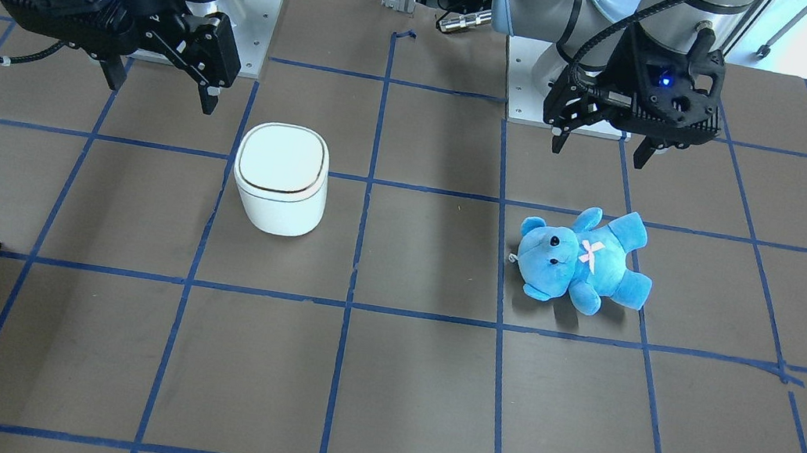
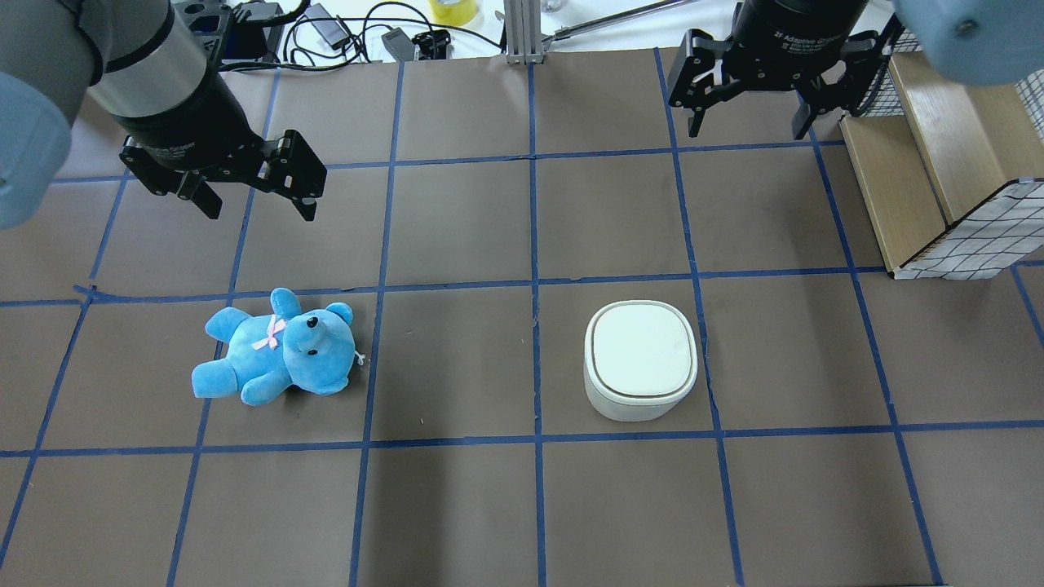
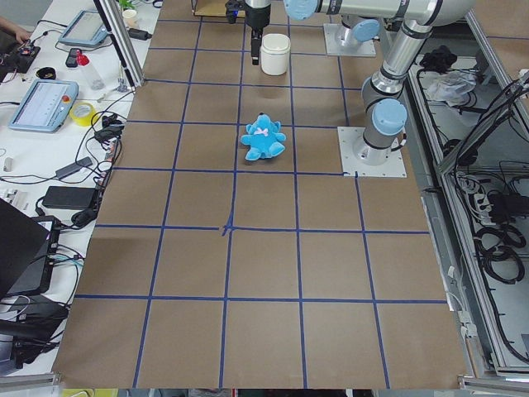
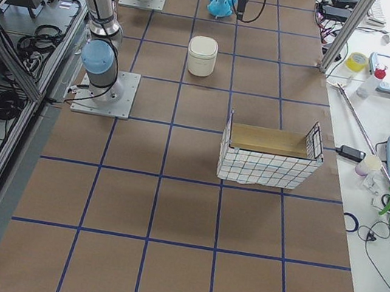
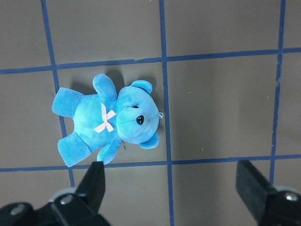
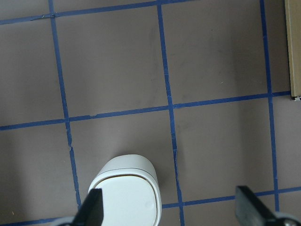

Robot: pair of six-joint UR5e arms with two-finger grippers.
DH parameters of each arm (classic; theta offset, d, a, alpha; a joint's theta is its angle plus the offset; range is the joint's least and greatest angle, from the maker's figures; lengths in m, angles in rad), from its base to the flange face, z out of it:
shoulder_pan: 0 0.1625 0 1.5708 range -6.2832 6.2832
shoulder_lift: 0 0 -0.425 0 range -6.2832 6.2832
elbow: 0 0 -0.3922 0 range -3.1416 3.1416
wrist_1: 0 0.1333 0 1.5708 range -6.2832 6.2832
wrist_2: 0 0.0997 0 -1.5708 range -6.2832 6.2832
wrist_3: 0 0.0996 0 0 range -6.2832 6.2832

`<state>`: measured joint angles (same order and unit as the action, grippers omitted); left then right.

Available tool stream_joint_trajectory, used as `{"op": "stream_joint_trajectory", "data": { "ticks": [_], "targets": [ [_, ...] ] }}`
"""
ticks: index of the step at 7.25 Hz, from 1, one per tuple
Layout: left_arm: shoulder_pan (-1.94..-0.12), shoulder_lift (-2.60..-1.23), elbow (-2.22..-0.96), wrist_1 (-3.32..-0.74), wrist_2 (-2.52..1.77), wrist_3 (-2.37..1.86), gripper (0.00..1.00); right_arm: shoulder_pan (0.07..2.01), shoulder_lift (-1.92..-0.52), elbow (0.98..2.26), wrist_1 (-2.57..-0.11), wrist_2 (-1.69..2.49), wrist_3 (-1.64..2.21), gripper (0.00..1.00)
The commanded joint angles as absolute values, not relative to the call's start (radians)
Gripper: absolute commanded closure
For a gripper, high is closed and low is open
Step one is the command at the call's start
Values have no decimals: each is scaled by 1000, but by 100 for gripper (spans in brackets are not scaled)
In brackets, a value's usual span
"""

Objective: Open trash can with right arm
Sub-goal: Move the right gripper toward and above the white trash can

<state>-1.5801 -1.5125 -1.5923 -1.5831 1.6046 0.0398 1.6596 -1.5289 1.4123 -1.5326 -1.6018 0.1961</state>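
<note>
The white trash can (image 1: 281, 178) stands upright on the brown table with its lid shut. It also shows in the overhead view (image 2: 641, 359) and at the bottom left of the right wrist view (image 6: 126, 193). My right gripper (image 1: 160, 96) hangs open and empty well above the table, apart from the can. It also shows in the overhead view (image 2: 749, 130) and the right wrist view (image 6: 170, 209). My left gripper (image 1: 598, 155) is open and empty above the blue plush bear (image 1: 584, 258), as the overhead view (image 2: 261, 214) and left wrist view (image 5: 171, 193) show.
The bear (image 2: 277, 346) lies on its back on the robot's left half of the table. A wooden box with wire-mesh sides (image 2: 938, 187) stands at the table's edge on the robot's right, beyond the can. Blue tape lines grid the table.
</note>
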Motion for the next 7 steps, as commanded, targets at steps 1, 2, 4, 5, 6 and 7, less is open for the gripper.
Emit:
{"op": "stream_joint_trajectory", "data": {
  "ticks": [1,2,4,5,6,7],
  "targets": [
    [-1580,-1513,-1592,-1583,1605,38,0,1663,-1529,1413,-1564,-1601,195,0],
    [-1580,-1513,-1592,-1583,1605,40,0,1663,-1526,1414,-1568,-1600,193,0],
    [-1580,-1513,-1592,-1583,1605,38,0,1664,-1525,1423,-1566,-1595,190,0],
    [-1580,-1513,-1592,-1583,1605,40,0,1667,-1522,1427,-1571,-1576,198,0],
    [-1580,-1513,-1592,-1583,1605,40,0,1666,-1525,1425,-1578,-1572,201,41],
    [-1580,-1513,-1592,-1583,1605,40,0,1667,-1528,1425,-1577,-1569,233,98]
  ]
}}
